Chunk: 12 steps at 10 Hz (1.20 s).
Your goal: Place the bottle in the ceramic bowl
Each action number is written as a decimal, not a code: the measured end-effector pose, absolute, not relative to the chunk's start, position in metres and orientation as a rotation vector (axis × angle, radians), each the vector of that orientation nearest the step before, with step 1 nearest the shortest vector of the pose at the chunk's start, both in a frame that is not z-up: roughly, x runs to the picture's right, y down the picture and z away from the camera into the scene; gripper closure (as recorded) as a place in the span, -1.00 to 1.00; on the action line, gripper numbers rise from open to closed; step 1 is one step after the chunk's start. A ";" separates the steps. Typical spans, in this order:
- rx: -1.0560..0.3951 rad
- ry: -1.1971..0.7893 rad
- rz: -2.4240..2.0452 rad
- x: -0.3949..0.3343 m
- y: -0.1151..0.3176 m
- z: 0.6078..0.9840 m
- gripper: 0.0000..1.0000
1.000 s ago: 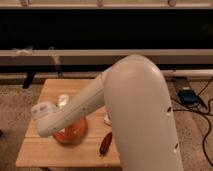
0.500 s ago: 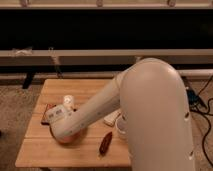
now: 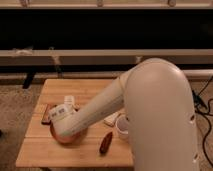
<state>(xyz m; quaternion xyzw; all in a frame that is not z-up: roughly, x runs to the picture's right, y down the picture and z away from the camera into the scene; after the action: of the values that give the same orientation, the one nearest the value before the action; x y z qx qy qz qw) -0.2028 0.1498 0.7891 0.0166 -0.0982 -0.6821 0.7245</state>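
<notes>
The ceramic bowl is a round orange dish on the left part of the wooden table, and my arm covers much of it. A small pale thing shows just behind the bowl's far rim, right beside the end of my arm. My gripper is at the end of the white arm, over the bowl's far left edge and close to the pale thing. I cannot tell whether that is a part of my wrist or a separate object such as a bottle, nor whether my gripper touches it.
A white cup and a whitish block lie right of the bowl. A dark red elongated object lies near the table's front edge. A dark flat thing sits left of the bowl. Cables lie on the floor at right.
The end of my arm has moved to the right, from the bowl's left side to over the bowl. The upper arm has shifted right in view. The small pale thing has moved right with the arm.
</notes>
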 end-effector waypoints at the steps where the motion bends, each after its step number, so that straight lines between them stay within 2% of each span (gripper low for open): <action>1: 0.039 -0.217 -1.511 -0.203 0.150 0.787 -0.60; 6: 0.088 -0.198 -1.489 -0.178 0.127 0.769 -0.60; 8: 0.120 -0.206 -1.463 -0.158 0.106 0.763 -0.60; 12: 0.220 -0.313 -1.366 -0.144 0.087 0.774 -0.60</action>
<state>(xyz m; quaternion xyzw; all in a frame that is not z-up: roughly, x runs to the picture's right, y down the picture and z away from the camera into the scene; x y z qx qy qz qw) -0.1444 0.0867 0.7744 0.1012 -0.1439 -0.6273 0.7586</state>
